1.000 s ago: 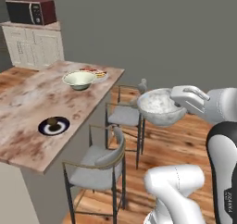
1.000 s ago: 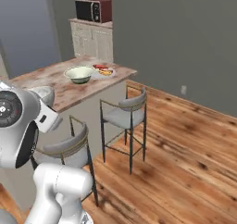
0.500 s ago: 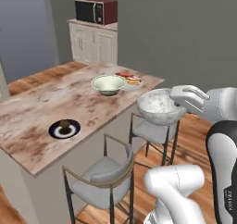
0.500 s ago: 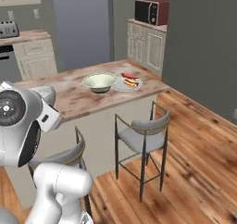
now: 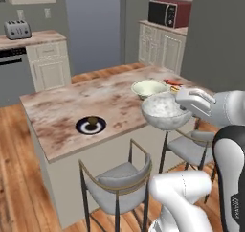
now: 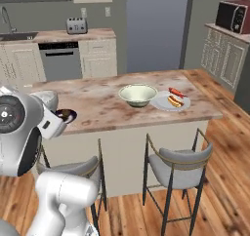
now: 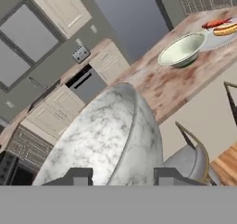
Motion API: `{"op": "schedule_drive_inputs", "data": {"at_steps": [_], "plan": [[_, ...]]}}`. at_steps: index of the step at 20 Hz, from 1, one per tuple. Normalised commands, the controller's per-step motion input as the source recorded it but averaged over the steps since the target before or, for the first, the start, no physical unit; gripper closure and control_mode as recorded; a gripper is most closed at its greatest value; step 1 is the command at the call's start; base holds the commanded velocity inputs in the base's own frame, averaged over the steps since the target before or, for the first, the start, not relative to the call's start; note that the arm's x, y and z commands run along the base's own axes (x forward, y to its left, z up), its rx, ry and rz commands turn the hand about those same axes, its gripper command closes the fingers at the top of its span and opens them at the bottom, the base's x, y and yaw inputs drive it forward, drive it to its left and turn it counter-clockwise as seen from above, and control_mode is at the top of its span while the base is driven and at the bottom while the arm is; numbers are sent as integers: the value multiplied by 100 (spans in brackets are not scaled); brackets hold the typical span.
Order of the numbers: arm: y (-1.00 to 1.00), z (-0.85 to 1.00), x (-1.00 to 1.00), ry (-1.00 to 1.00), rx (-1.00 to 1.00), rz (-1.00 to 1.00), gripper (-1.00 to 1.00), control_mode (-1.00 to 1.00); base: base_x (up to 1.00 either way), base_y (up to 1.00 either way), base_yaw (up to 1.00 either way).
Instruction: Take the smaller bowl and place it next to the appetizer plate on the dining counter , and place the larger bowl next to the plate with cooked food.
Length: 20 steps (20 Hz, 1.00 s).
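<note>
Smaller bowl: mottled grey-white, pinched at its rim by the gripper, held in the air off the near edge of the dining counter.
Larger bowl: on the counter, just beside the plate with cooked food.
Appetizer plate: near the counter's front edge.
Writing: none legible.
Room: wood floor, pale cabinets, red microwave, toaster.

Stone grey against veined beige

The smaller bowl is mottled grey-white; the dining counter beige with brown veins; the appetizer plate navy-black, white-ringed.
</note>
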Motion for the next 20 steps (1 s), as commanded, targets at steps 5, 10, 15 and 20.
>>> {"op": "schedule_drive_inputs", "data": {"at_steps": [5, 10, 15, 20], "plan": [[-10, -12, 36, 5, 5, 15, 100, -100, 57, -24, 29], [-4, -42, 100, 23, 18, 13, 100, -100, 0, 0, 0], [1, -56, 100, 19, 17, -3, 100, -100, 0, 0, 0], [3, -63, 84, 3, 10, -19, 100, -100, 0, 0, 0]]}}
